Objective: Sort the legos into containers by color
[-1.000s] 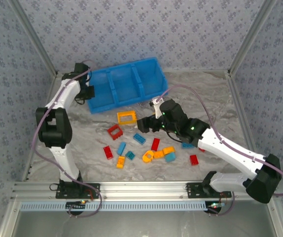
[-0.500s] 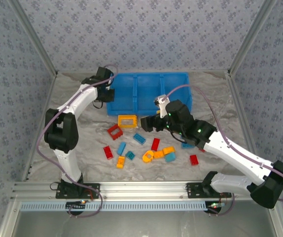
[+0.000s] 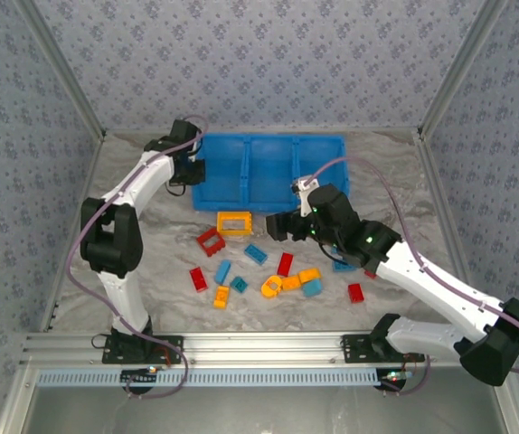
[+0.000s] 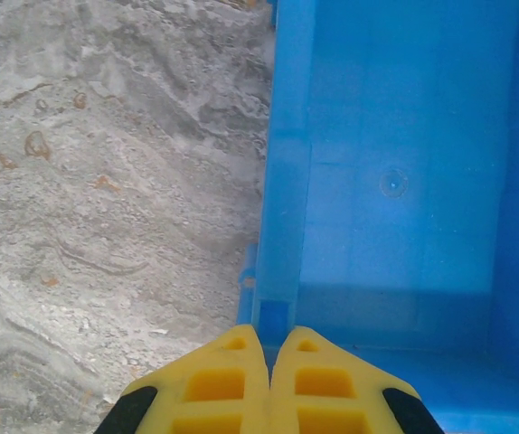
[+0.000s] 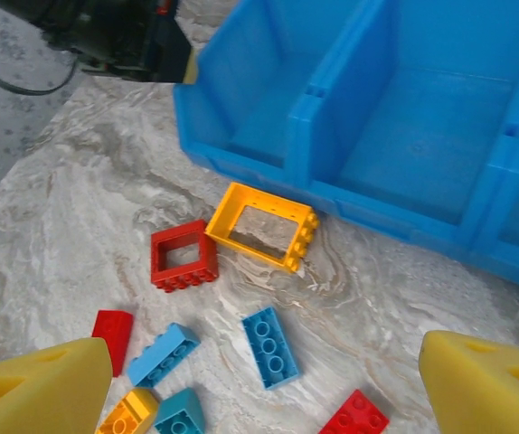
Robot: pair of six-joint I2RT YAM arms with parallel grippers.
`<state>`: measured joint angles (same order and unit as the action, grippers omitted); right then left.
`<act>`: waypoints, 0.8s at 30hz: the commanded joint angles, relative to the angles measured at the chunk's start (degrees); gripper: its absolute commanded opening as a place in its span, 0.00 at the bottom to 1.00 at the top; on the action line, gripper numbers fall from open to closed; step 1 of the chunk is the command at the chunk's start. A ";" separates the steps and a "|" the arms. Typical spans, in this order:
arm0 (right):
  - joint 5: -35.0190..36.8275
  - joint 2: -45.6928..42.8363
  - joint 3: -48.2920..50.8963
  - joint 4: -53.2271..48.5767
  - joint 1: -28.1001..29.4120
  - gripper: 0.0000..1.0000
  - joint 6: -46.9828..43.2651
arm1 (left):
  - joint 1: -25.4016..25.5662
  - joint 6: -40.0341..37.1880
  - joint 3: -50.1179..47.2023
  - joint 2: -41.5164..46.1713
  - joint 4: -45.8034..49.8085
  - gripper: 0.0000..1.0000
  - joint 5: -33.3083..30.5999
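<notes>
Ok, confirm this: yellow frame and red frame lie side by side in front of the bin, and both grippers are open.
Wrong on one point: the left gripper is shut, its fingertips pressed together at the bin in the left wrist view. The right gripper is open. The yellow frame and red frame do lie side by side in front of the bin.

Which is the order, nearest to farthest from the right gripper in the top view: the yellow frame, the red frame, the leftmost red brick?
1. Yellow frame, just left of the open right gripper.
2. Red frame, further left and a little lower in the picture.
3. Leftmost red brick, at the pile's left edge, lowest of the three.
</notes>
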<state>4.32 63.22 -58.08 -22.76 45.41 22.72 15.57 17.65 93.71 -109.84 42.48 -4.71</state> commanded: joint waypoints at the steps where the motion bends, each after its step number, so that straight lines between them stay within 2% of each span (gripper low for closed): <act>1: 1.41 -1.49 1.37 -2.68 -1.42 0.91 2.37 | -1.59 0.48 1.10 -1.16 3.20 0.00 -1.02; 11: 0.96 -1.61 1.75 -2.72 -2.16 0.91 2.86 | -1.51 3.07 -0.31 0.15 3.05 0.00 0.37; 13: 0.63 -1.72 1.57 -2.73 -2.17 0.91 2.64 | -1.42 4.11 -1.43 1.89 2.73 0.10 -0.41; 16: -0.73 -2.20 1.57 -1.75 -2.08 0.91 1.41 | -1.42 5.51 -3.02 5.21 2.22 0.34 -1.41; 18: -1.83 -2.64 1.64 -1.14 -1.99 0.91 0.24 | -1.37 6.78 -3.67 7.77 2.54 0.46 -2.13; 20: -3.35 -3.12 1.57 -0.77 -1.99 0.91 -0.75 | -1.33 8.27 -4.79 10.80 3.07 0.51 -3.20; 24: -8.54 -4.51 2.01 0.77 -1.82 0.91 -3.62 | -1.01 13.13 -9.47 17.94 4.63 0.52 -2.31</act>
<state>0.56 60.47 -56.16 -23.92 43.57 22.17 14.48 26.17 86.35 -98.21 44.73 -6.70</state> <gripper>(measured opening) 0.907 0.517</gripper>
